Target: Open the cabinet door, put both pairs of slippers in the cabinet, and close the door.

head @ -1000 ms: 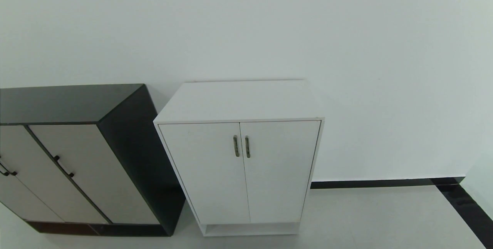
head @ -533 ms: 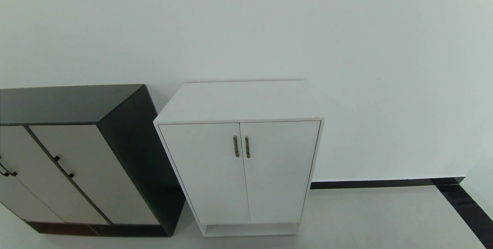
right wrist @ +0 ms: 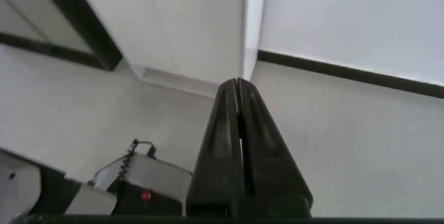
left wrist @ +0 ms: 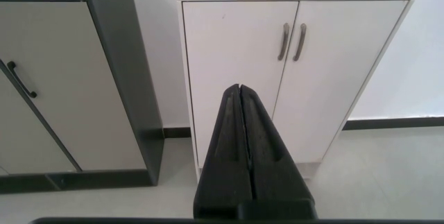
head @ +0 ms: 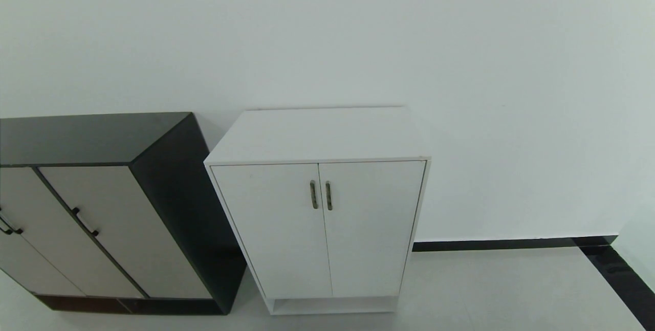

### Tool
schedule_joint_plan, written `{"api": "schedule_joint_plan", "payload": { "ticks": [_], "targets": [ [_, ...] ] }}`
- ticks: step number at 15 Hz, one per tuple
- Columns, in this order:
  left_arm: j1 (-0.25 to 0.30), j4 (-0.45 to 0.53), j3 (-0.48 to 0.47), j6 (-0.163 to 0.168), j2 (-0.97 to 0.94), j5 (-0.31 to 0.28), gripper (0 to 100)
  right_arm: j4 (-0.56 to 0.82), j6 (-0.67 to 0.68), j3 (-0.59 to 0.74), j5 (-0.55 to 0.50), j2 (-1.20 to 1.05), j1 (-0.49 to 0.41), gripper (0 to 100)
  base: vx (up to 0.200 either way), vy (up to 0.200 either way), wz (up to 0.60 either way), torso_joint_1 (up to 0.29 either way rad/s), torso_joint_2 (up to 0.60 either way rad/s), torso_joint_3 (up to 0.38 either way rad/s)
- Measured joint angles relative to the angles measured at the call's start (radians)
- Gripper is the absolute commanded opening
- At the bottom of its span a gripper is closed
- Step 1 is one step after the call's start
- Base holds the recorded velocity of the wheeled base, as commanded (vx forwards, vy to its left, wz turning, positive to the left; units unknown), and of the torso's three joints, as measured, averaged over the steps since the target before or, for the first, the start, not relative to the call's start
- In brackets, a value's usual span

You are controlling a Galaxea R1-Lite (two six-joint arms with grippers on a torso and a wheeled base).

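Observation:
A white two-door cabinet (head: 320,218) stands against the wall, both doors closed, with two grey handles (head: 321,195) side by side at the middle. In the left wrist view the same cabinet (left wrist: 291,71) faces my left gripper (left wrist: 240,89), which is shut and held well short of the doors. My right gripper (right wrist: 239,83) is shut too, hanging low over the floor near the cabinet's lower corner (right wrist: 250,50).
A black cabinet with beige doors (head: 97,213) stands directly left of the white one. Grey floor (head: 511,290) lies open to the right, edged by a black skirting strip (head: 511,243) along the wall.

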Motion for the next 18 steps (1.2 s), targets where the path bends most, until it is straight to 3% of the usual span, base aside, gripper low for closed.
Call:
{"api": "schedule_joint_plan", "payload": {
  "ticks": [7,18],
  "targets": [
    [0.000,0.000,0.000,0.000,0.000,-0.001,0,-0.001,-0.007,0.000,-0.001,-0.211,-0.205,0,0.000,0.000,0.00,0.000,0.00,0.000],
    [0.001,0.000,0.000,0.003,0.000,0.001,0,-0.002,0.013,0.000,-0.005,-0.308,-0.241,0,0.000,0.000,0.00,0.000,0.00,0.000]
  ]
}}
